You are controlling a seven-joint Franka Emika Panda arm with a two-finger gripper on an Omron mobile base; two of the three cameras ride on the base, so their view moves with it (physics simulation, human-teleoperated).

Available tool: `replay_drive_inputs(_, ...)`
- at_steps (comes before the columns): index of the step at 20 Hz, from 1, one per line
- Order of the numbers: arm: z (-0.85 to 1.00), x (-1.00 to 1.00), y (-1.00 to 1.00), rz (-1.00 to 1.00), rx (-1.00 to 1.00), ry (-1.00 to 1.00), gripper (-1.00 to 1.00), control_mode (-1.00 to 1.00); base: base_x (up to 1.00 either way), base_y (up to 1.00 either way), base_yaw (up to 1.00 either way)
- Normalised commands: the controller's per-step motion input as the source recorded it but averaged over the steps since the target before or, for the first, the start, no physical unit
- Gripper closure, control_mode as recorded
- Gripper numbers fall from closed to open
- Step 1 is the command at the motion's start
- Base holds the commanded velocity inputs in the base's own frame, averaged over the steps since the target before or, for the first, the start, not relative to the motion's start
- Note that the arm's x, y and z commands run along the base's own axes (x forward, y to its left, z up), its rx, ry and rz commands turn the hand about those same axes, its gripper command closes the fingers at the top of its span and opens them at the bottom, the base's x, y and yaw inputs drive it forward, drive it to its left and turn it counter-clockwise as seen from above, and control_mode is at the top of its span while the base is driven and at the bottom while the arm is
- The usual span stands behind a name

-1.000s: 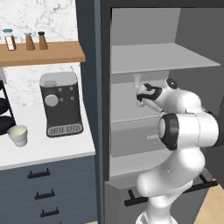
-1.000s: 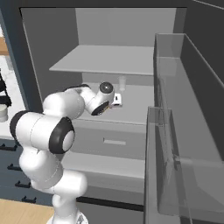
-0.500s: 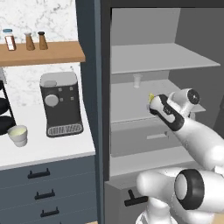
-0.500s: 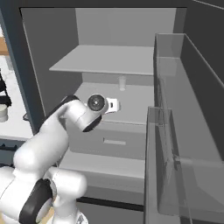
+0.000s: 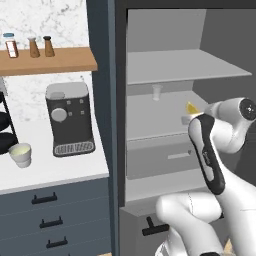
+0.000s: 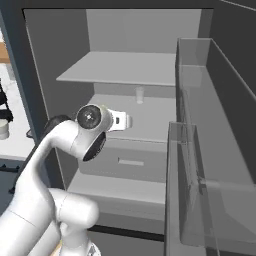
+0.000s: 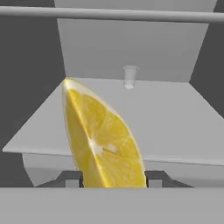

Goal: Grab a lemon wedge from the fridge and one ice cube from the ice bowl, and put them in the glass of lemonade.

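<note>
Clamped between the gripper's fingertips in the hand view, the lemon wedge stands upright before the fridge's middle shelf. From the left base view, the wedge shows at that shelf's front edge, while the glass of lemonade waits near the picture's left edge, well apart. From the right base view, the arm's wrist sits at the open fridge. Judged so, the wedge is picked; delivery and the ice cube remain.

Lemon wedge lifted inside the open fridge.
We see the cream lemonade cup near the counter's front edge.
</note>
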Motion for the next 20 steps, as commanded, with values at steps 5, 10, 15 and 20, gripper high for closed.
replay_drive_inputs(5, -0.12, -1.00, 0.00, 0.00, -0.01, 0.12, 1.00, -1.00, 0.00, 0.00, 0.00)
replay_drive_inputs(10, -0.04, -0.40, 0.06, 0.00, -0.01, 0.05, 1.00, 1.00, -0.60, 0.55, 0.03)
replay_drive_inputs(15, 0.00, 0.00, 0.00, 0.00, 0.00, 0.00, 1.00, 1.00, -0.56, 1.00, 0.10)
replay_drive_inputs(20, 0.00, 0.00, 0.00, 0.00, 0.00, 0.00, 1.00, 1.00, -0.01, 1.00, 0.03)
